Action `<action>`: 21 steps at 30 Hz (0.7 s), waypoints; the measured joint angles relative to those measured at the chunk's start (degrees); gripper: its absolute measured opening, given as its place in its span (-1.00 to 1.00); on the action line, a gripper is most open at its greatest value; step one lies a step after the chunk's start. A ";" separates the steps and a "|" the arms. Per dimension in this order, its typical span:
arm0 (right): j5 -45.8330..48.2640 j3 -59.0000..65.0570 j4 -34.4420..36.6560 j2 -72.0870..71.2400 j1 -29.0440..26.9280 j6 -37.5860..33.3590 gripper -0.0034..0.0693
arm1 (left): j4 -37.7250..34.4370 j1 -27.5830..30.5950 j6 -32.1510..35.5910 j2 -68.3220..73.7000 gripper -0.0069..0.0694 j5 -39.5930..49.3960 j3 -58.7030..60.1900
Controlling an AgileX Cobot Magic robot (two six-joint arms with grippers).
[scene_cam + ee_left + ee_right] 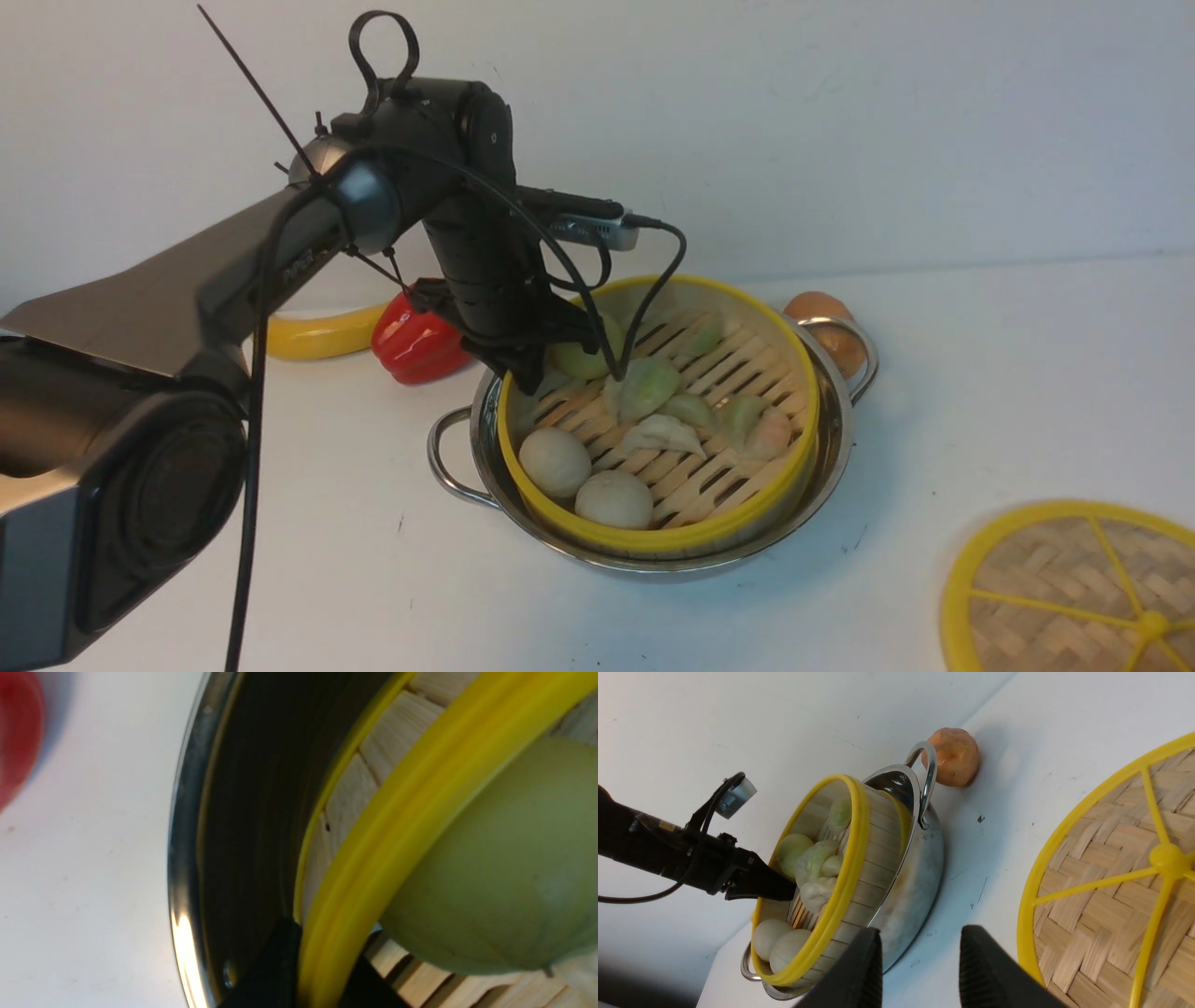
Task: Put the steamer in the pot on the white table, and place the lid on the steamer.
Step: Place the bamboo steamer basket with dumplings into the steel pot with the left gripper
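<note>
Steamer, a round bamboo basket with a yellow rim and slatted wooden floor (672, 539), sits at the centre of the front view inside the wide, shiny stainless-steel pot with two loop handles (834, 448). Its upper wall stands above the pot's rim. Whether its base rests on the pot's floor cannot be told.

At the far left of that frame, the dark left arm reaches in over the plain white table (373, 560). Behind the arm lie a curved yellow banana-shaped thing (317, 336) and, just right of it, a glossy red bell pepper (415, 345), both near the pot's upper left side. The left gripper (523, 369) comes down on the steamer's upper left edge. In the left wrist view its black fingers (275, 970) stand one outside and one inside the yellow rim, pinching it, beside a pale green bun.

Inside the basket, two white round buns (555, 462) lie at the lower left, and green folded dumplings (649, 387) are spread across the middle.

Past the pot's upper right handle sits an orange-brown lumpy ball (822, 313), just beside the handle. In the lower right corner lies the flat round woven-bamboo lid with yellow rim, spokes and centre knob (1055, 588), flat on the table and well apart from the pot.

The right gripper (920, 952) shows only in the right wrist view, at the bottom edge, with its black ridged fingers spread and nothing between them.
</note>
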 joint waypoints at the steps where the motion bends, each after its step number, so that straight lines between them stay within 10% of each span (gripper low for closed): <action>1: 0.00 0.00 0.00 0.00 0.00 0.00 -0.22 | -0.23 0.00 0.87 0.00 -0.76 -0.18 0.00; 21: 0.07 0.00 0.19 0.00 0.00 -0.36 -0.22 | -0.42 0.00 1.41 1.64 -0.73 -0.78 -0.37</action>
